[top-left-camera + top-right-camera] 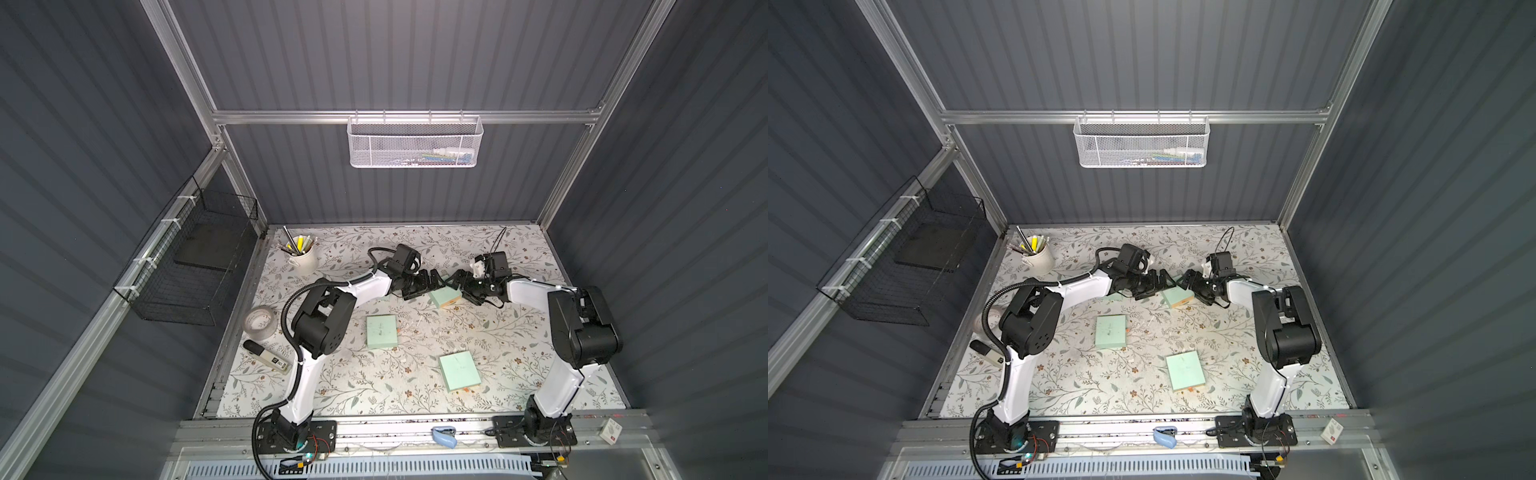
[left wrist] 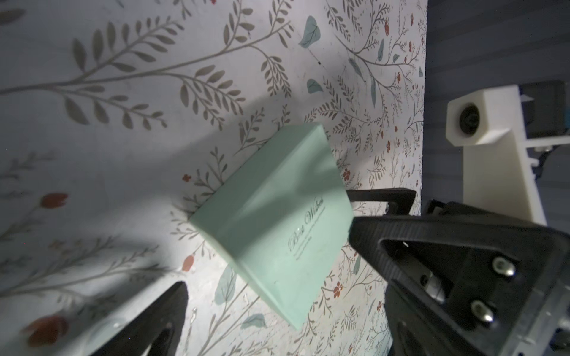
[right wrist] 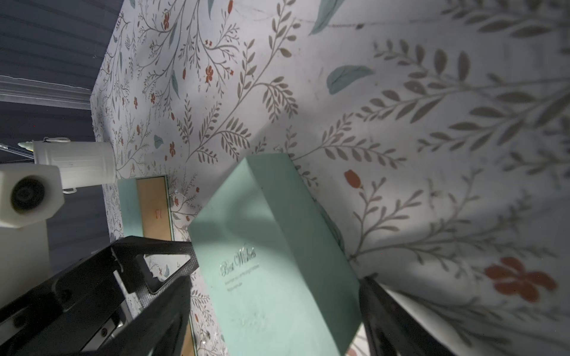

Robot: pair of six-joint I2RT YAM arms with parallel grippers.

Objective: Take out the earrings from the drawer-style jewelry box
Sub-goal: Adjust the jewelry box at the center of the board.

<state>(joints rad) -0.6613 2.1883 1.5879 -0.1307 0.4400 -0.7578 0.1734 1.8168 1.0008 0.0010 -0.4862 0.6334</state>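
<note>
- Here we are at the far middle of the floral-print counter (image 1: 498,332), and between the two arms lies a mint-green cardboard drawer-style jewelry box (image 1: 444,297) with silver script on its lid.
- It looks closed, and its tan drawer end faces the robot's side.
- The left end effector (image 2: 268,257) has its fingers flung wide apart, with the box below the gap and nothing gripped.
- The right end effector (image 3: 276,277) also has its fingers well apart, one on each long side of the box. I cannot tell whether the pads touch the card.
- I cannot pick out the earrings for certain. Any in this box are hidden by the sleeve.
- One small glassy glint (image 3: 206,336) lies on the counter just beside the box, too small to name.
- Two more mint-green boxes (image 1: 381,331) sit nearer the robot.
- A mint-green tray with a tan insert (image 3: 152,209) lies open beyond the left arm's fingers.
- My read on handling is that the box is light, thin card with a smooth finish. It will likely skate on the counter and dent under a hard squeeze.
- One end effector would best pin the sleeve gently by its long sides, low down. The other would draw the tan end straight out.
- The earrings will be hard and nearly weightless, and likely to skitter or flick away.
- They need the very tips of the fingers closing slowly, low over the insert.
</note>
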